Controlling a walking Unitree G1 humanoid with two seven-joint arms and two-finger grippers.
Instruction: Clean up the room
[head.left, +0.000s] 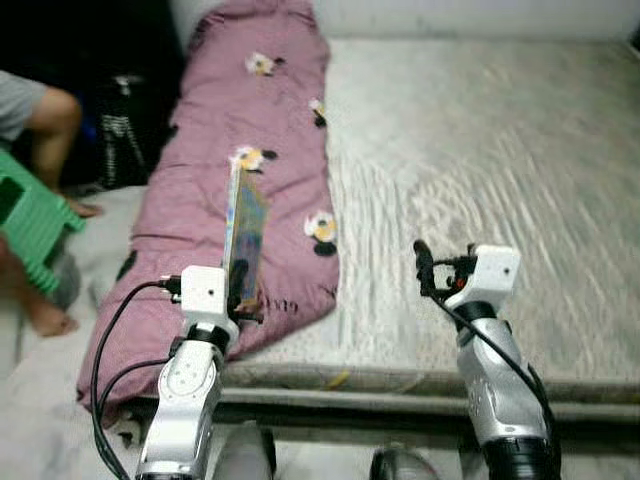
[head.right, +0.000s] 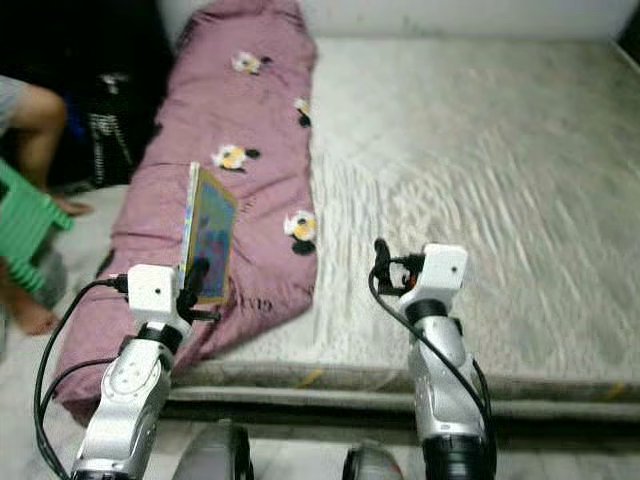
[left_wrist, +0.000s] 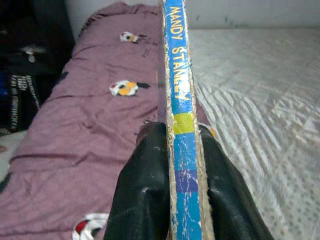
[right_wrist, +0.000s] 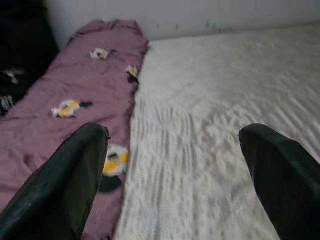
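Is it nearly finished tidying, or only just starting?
Midway, by the look of it. The left gripper has a thin book clamped upright above the purple quilt, not yet put anywhere. The right gripper is open over the mattress. The quilt lies folded into a long strip.

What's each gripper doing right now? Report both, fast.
Left gripper: fingers shut on the book, held upright on edge over the purple blanket.
Right gripper: fingers open, holding nothing, above the mattress.
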